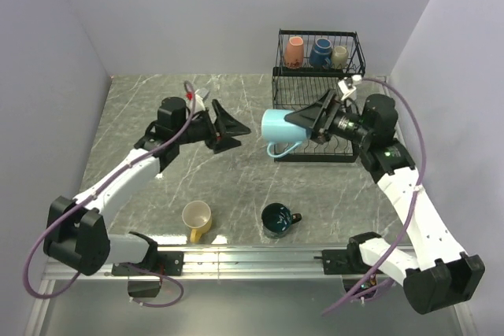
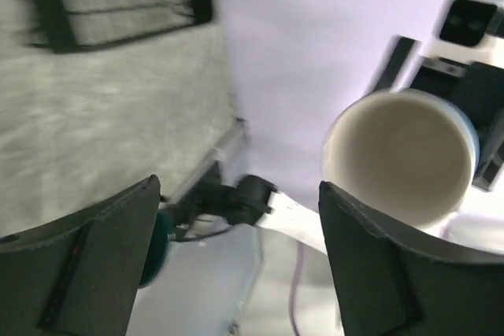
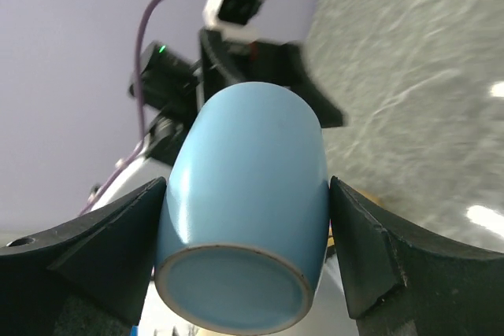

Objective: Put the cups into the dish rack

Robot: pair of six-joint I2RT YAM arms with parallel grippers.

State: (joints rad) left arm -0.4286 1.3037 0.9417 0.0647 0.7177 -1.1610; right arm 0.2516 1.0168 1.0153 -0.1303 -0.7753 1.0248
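Three mugs [image 1: 320, 53] in the rack [image 1: 277, 76], two on the counter [image 1: 157, 100]; right claw [image 1: 298, 127] pinches one blue mug [image 1: 277, 125]; left claw [image 1: 240, 135] spread.

Black left hand [image 1: 236, 133], black right hand [image 1: 293, 127], white links [image 1: 118, 182], purple cables [image 3: 142, 45]

The tabletop [image 1: 157, 108] is grey stone-look with pale veins, walled in on three sides. The black wire dish rack [image 1: 315, 70] stands on it at the far edge, toward the right corner. Two mugs sit near the near edge, well apart from the rack: a yellow mug [image 1: 197, 216] left of centre and a dark teal mug [image 1: 277, 218] beside it to the right, both mouth-up.
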